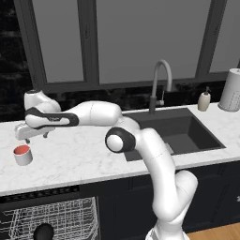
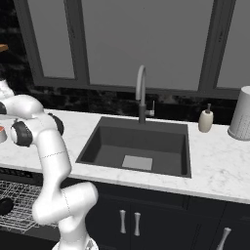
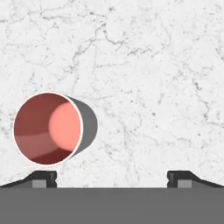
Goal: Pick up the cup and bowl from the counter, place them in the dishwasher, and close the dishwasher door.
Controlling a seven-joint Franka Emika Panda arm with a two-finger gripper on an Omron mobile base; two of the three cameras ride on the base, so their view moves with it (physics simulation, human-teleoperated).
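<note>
The white cup (image 1: 22,154) with its red inside stands upright on the left part of the marble counter (image 1: 75,159). My gripper (image 1: 28,138) hangs just above and slightly behind it, open and holding nothing. Looking straight down in the hand view, the cup (image 3: 48,129) lies off to the left, above the left fingertip (image 3: 43,178), not between the tips of the gripper (image 3: 111,179). The black bowl (image 1: 43,232) rests in the white wire rack of the dishwasher (image 1: 40,194) below the counter, and it shows again (image 2: 5,205) at the left edge. The dishwasher door is open.
A dark inset sink (image 1: 173,131) with a grey faucet (image 1: 159,84) lies to the right of my arm. A beige soap bottle (image 1: 204,101) and a tall white perforated cylinder (image 1: 232,89) stand at the back right. Dark windows run behind the counter.
</note>
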